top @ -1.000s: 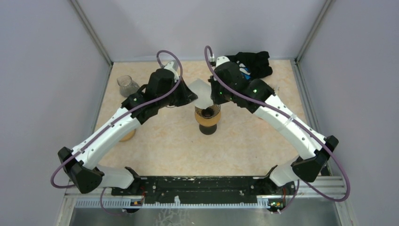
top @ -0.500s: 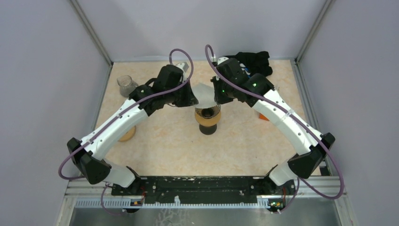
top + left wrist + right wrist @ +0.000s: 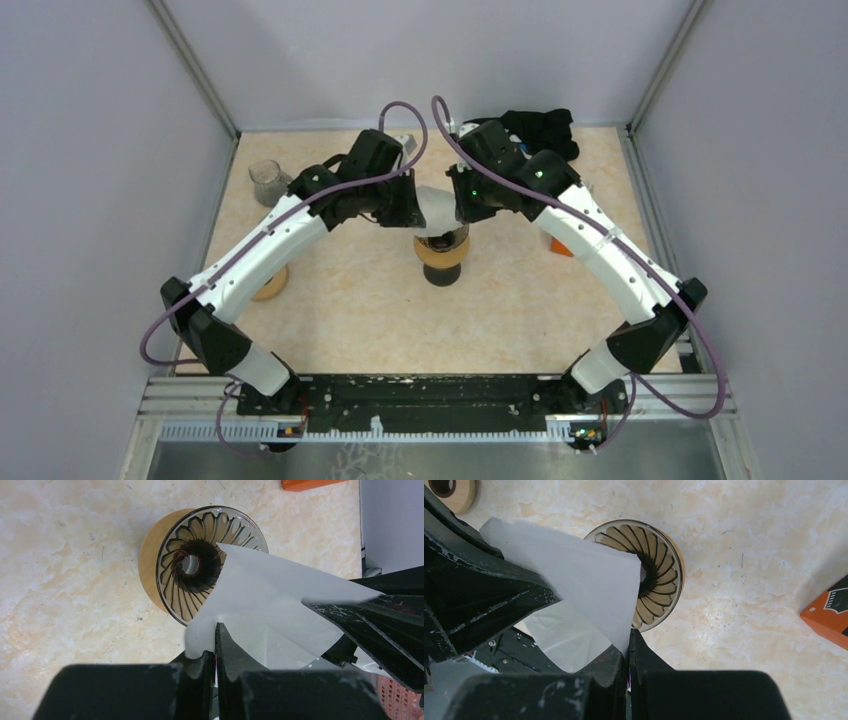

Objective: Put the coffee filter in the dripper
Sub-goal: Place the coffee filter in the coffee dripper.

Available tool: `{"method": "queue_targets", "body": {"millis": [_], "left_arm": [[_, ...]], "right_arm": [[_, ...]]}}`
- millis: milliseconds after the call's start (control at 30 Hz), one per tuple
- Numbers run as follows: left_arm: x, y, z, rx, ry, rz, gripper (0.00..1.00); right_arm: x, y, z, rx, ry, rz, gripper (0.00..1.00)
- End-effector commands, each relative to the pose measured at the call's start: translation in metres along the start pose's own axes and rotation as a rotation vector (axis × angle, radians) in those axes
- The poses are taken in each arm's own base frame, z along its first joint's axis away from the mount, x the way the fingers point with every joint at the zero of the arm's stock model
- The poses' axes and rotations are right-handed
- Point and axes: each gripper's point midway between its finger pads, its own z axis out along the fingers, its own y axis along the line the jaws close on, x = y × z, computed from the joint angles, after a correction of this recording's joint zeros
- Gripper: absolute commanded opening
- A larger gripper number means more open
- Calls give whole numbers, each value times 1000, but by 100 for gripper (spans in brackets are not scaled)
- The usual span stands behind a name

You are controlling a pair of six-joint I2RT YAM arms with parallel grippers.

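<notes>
Our left gripper (image 3: 216, 642) has its jaws pinched together on one edge of a white paper coffee filter (image 3: 260, 595). Our right gripper (image 3: 629, 642) is clamped the same way on the opposite edge of that sheet. The filter hangs spread between the two grippers, which face each other across it. Just ahead of and below both sets of fingertips, its pointed end reaches over the mouth of the ribbed glass dripper with a wooden collar (image 3: 172, 582) and covers part of the rim. We cannot tell whether paper touches glass. The dripper stands upright on the beige marbled table (image 3: 350, 300). Off the right gripper's outer side lies an orange box (image 3: 831, 612), and behind it a black bundle of cloth (image 3: 540, 130). Well out past the left gripper stand a clear glass jar (image 3: 268, 182) and a round wooden ring (image 3: 449, 492).
</notes>
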Motion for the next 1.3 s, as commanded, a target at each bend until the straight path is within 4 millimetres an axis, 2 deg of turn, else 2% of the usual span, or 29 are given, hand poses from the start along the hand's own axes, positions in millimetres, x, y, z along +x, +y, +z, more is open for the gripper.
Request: {"method": "queue_targets", "body": {"millis": [0, 200, 400, 567, 733, 900, 1067, 1267], "left_arm": [[1, -5, -5, 15, 29, 30, 8], [0, -4, 0, 8, 40, 39, 13], [3, -1, 9, -6, 77, 58, 13], [5, 0, 16, -10, 96, 67, 14], [4, 6, 19, -29, 98, 71, 19], [5, 9, 20, -37, 105, 73, 24], [5, 13, 20, -48, 104, 73, 32], [4, 15, 19, -59, 94, 78, 36]], "right_arm": [[-11, 2, -6, -18, -25, -10, 1], [-1, -2, 5, -19, 19, 0, 1], [7, -8, 19, -12, 57, 19, 2], [14, -12, 31, -5, 91, 21, 5], [17, -14, 39, 3, 105, 23, 11], [17, -18, 43, 16, 110, 17, 19], [13, -17, 41, 9, 97, 15, 23], [8, -16, 35, 7, 74, 10, 24]]}}
